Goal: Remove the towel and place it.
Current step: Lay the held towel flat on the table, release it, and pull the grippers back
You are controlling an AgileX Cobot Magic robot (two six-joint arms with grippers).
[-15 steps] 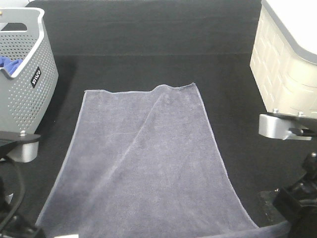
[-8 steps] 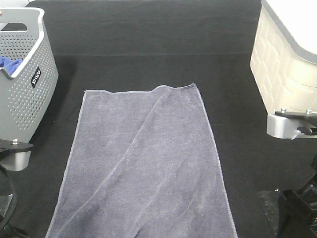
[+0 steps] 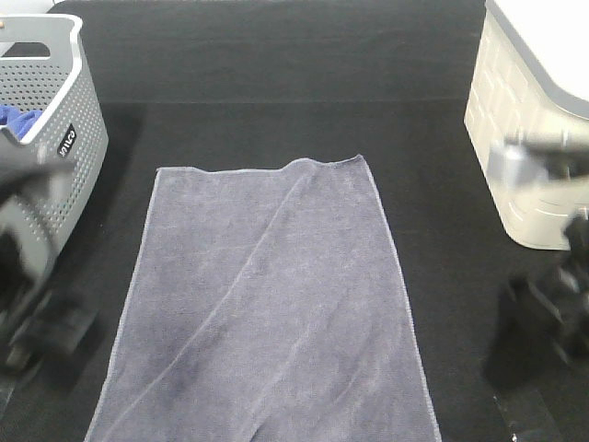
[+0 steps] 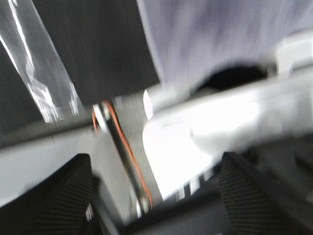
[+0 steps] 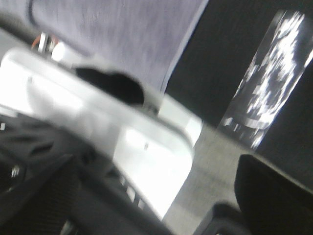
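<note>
Plainly, the towel (image 3: pixel 267 304) lies spread out flat on the black table (image 3: pixel 276 64), long side running away from us, with one soft diagonal crease across it and its near end running out of the overhead view. Off the towel's far left corner stands the grey basket (image 3: pixel 55 175) with a blue cloth (image 3: pixel 17 118) inside; off its far right corner stands the cream basket (image 3: pixel 525 138). Neither touches the towel. We see the left gripper (image 4: pixel 156 196) with its dark ribbed fingers (image 4: pixel 73 196) wide apart and nothing between them. The right gripper (image 5: pixel 156 196) is likewise parted and empty. Both arms show only as blurs on either side of the towel, clear of the cloth. We judge the towel already placed, laid open so it rests smooth, and the jaws parted because nothing is left to hold.
</note>
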